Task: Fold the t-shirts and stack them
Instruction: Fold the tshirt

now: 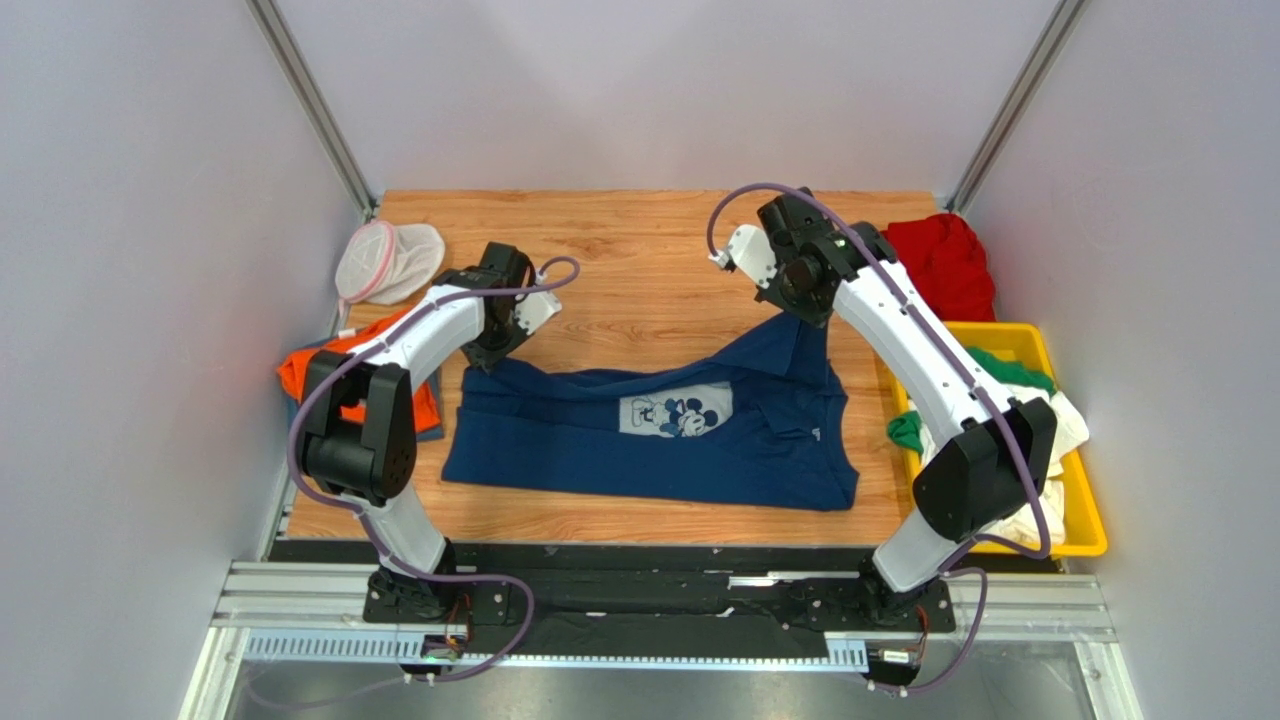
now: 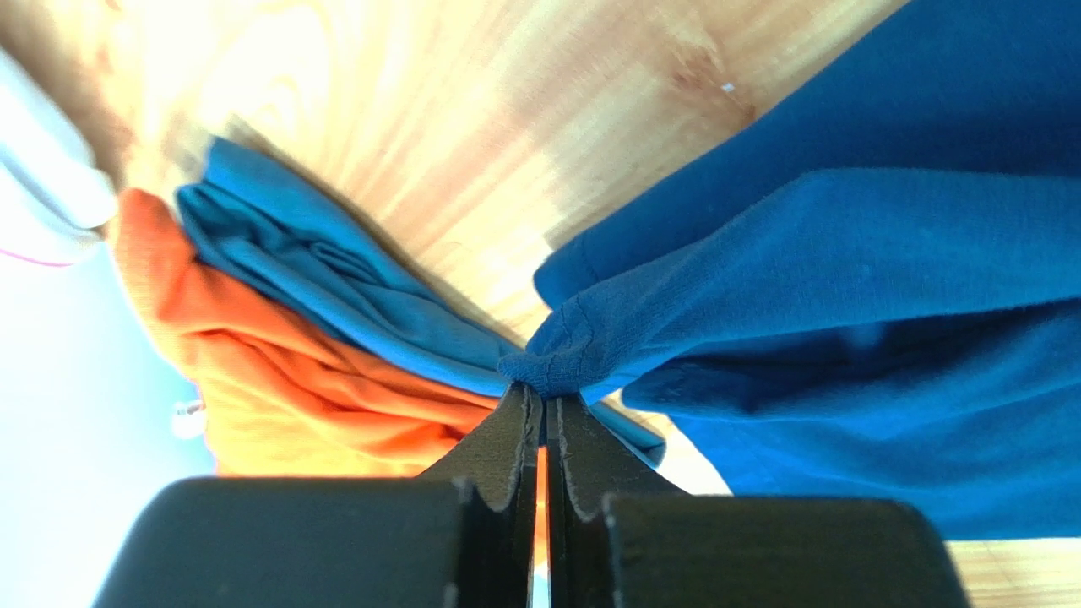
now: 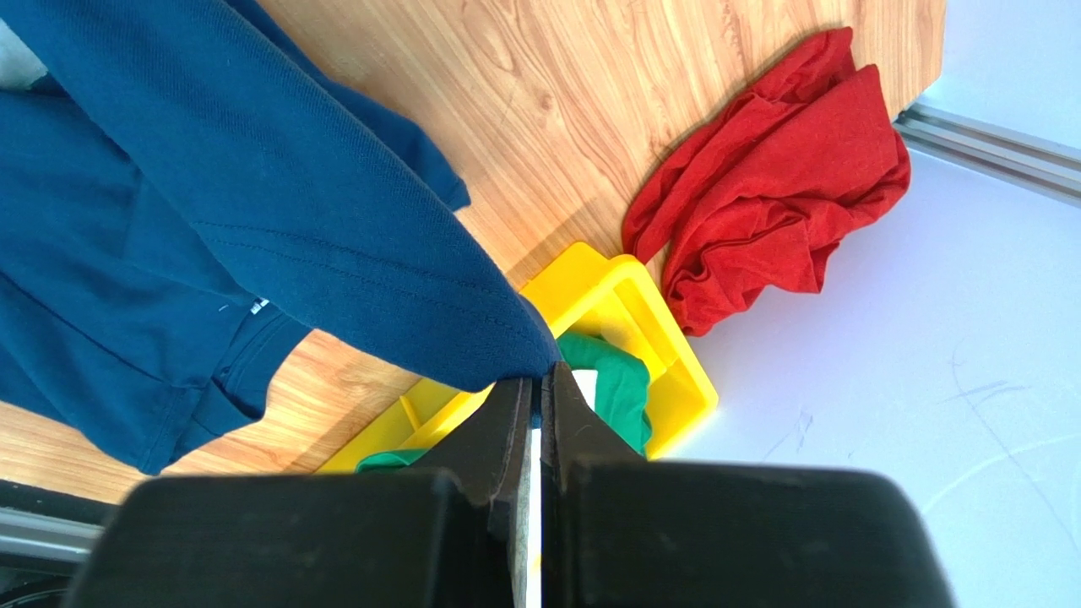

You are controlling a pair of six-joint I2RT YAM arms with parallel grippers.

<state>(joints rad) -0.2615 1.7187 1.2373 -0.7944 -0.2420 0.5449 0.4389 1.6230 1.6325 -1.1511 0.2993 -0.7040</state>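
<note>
A navy blue t-shirt (image 1: 646, 435) with a pale Mickey Mouse print lies spread across the middle of the table. My left gripper (image 1: 496, 348) is shut on its far left corner (image 2: 558, 361). My right gripper (image 1: 804, 308) is shut on its far right corner (image 3: 489, 342) and holds that part lifted above the table. A folded stack of an orange shirt (image 2: 292, 380) and a blue shirt (image 2: 330, 285) lies at the left edge. A red shirt (image 1: 944, 258) lies crumpled at the far right, also in the right wrist view (image 3: 774, 177).
A yellow bin (image 1: 1074, 503) at the right edge holds green (image 3: 615, 380) and white shirts. A white mesh pouch with a pink rim (image 1: 386, 255) lies at the far left corner. Grey walls stand close on both sides.
</note>
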